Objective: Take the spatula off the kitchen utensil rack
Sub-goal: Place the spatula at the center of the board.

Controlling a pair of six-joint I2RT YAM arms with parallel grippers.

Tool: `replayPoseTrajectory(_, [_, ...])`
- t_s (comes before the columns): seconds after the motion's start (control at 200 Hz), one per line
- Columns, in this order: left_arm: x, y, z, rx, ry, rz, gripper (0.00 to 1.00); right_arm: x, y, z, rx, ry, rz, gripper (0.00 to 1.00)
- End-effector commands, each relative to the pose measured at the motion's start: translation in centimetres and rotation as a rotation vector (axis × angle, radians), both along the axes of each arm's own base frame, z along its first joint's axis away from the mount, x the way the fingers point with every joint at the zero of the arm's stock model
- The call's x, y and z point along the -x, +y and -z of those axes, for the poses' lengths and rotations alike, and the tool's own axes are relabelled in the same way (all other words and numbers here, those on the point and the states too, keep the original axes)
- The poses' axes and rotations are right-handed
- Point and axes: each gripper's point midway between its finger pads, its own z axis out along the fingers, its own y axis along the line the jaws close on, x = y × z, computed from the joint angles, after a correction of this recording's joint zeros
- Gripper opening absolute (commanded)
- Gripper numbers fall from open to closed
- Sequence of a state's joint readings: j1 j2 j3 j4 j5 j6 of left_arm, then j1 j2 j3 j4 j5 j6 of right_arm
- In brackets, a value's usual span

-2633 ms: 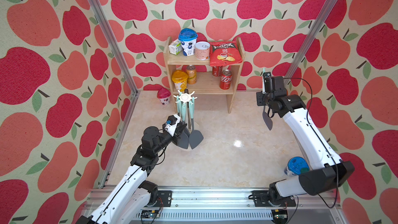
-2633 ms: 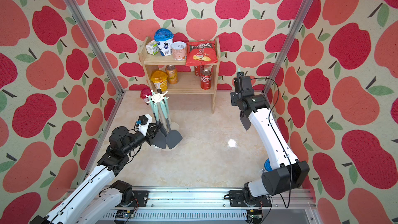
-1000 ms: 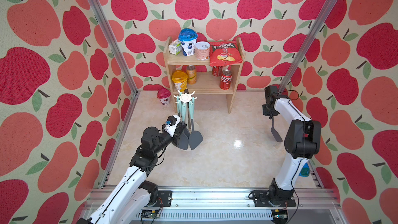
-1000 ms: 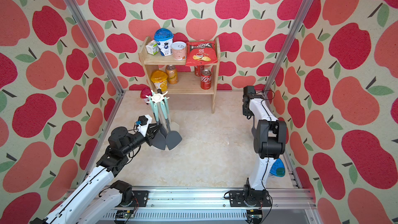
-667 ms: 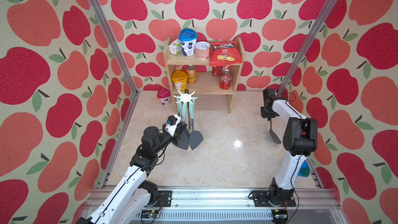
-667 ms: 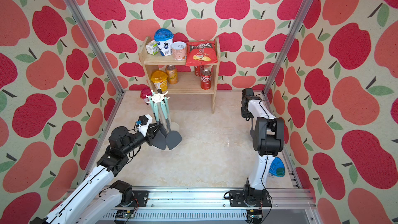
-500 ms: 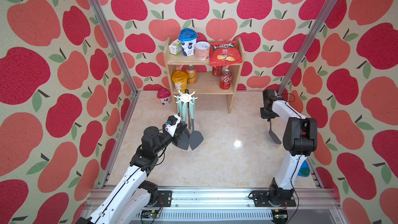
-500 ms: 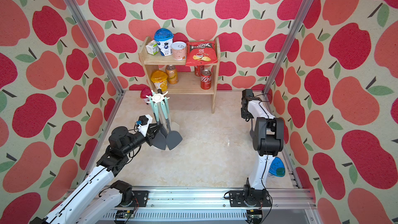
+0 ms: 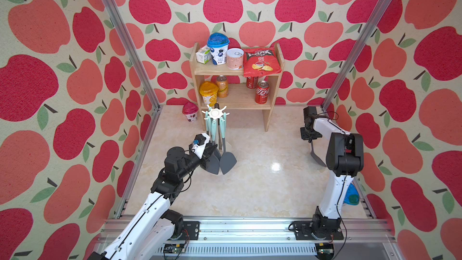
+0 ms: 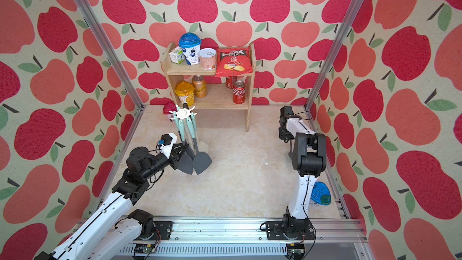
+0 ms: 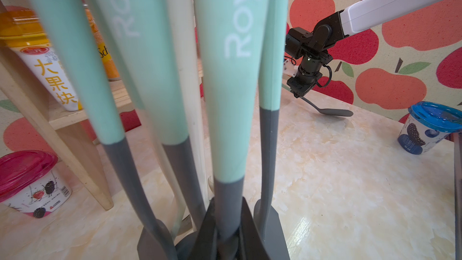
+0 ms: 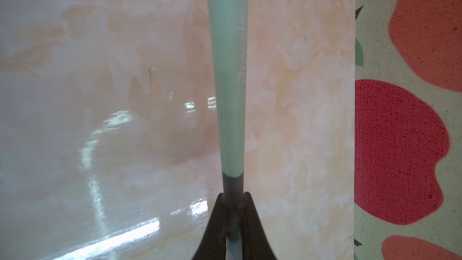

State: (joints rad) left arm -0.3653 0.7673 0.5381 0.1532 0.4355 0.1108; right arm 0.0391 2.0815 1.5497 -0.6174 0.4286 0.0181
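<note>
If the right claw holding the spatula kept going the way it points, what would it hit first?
The right gripper points down, so the marble tabletop. The blade of the spatula sits lower and would probably touch first; how near it is, I cannot tell.

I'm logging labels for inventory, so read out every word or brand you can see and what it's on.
"Roy", cut off: hanging utensil's mint handle
"大果块": yellow cup
"Sch", rest hidden: orange can
"MAX": red chip bag
Too small or blurred: cola can, spatula handle, pink cup, blue cup
</note>
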Motion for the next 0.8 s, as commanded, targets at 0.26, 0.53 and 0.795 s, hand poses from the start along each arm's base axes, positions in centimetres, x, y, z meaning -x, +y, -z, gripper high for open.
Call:
replayPoseTrajectory(0.26, [0.5, -0.7, 2.5, -0.017, 0.107, 0.044, 0.0, 3.2, 1.2, 4.4, -0.117, 0.146, 0.026, 0.0])
replayPoseTrajectory(0.53, [0.8, -0.7, 2.5, -0.012, 0.106, 0.045, 0.0, 3.8, 1.6, 4.6, -0.166, 0.166, 0.022, 0.11])
replayPoseTrajectory(0.795, [0.8, -0.6, 2.3, -0.01, 0.102, 0.043, 0.0, 4.5, 2.3, 5.2, -0.203, 0.192, 0.004, 0.23])
